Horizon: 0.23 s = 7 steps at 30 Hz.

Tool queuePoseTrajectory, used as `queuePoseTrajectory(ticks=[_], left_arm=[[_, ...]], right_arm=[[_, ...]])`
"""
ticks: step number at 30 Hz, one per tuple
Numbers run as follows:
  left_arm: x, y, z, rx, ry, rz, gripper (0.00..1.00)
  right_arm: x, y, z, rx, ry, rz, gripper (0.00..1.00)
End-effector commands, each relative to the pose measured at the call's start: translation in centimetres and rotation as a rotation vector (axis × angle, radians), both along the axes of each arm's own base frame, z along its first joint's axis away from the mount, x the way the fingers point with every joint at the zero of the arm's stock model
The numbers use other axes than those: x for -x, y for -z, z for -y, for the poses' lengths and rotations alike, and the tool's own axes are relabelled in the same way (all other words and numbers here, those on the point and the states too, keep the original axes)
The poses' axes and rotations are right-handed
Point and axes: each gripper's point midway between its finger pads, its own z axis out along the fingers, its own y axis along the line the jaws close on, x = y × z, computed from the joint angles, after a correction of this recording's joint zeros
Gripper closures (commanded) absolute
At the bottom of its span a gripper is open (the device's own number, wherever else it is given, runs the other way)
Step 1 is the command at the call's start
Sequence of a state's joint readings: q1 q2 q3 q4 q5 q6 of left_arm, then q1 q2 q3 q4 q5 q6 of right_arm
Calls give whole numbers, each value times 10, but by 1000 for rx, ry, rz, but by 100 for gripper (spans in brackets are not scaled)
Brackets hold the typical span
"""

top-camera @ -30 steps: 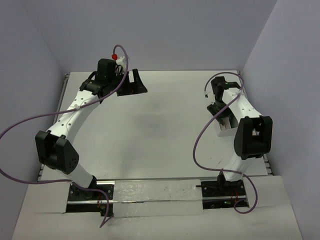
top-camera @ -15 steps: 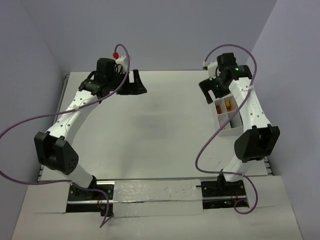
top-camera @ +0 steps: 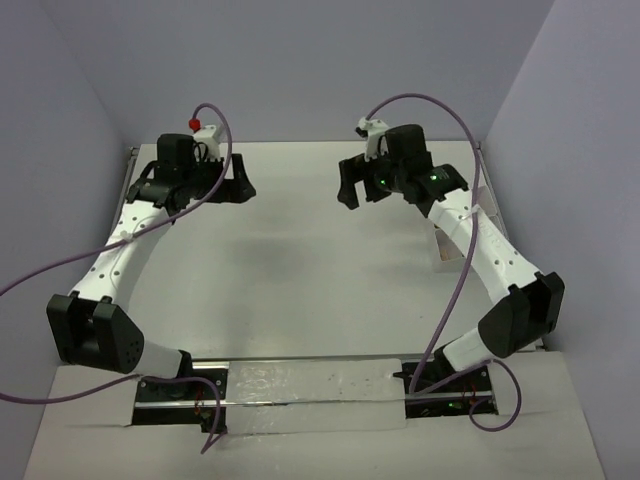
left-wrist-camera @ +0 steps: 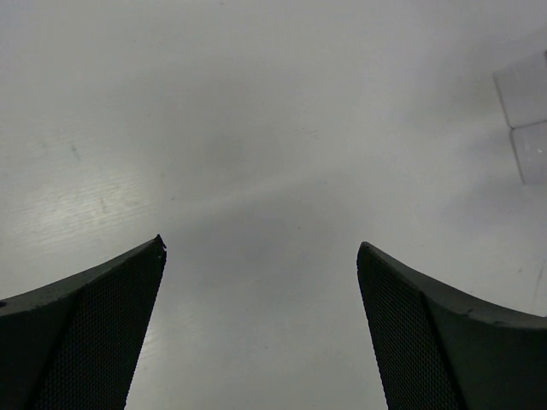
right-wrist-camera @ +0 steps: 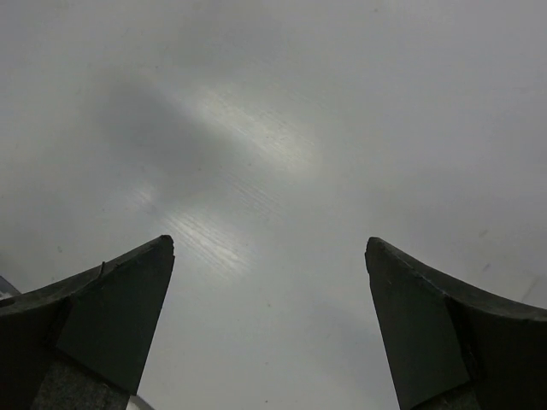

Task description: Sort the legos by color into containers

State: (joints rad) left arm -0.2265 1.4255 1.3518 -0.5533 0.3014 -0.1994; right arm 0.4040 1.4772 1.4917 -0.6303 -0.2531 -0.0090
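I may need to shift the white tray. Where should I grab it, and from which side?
Probably its thin outer wall on the robot's left side, coming straight down from above. The tray sits flat, and that edge shows beside the right arm; part of the rest is hidden beneath it.

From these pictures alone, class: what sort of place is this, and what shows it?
Probably a robotics lab cell: a left arm and right arm bolted to a white table, plain lilac walls boxing it in, purple cables trailing.
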Motion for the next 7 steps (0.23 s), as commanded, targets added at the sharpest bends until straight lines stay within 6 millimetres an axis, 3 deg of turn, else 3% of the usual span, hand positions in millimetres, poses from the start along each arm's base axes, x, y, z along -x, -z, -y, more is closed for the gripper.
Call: queuePoseTrajectory(ticks=[1,7], left_arm=[[-7,-9,-23,-49,-68,67,1],[-7,-21,-25,-40,-81,91,1]], right_arm=[[-3,-28,-7,-65,53,139,0],[0,-29,-1,-56,76,156,0]])
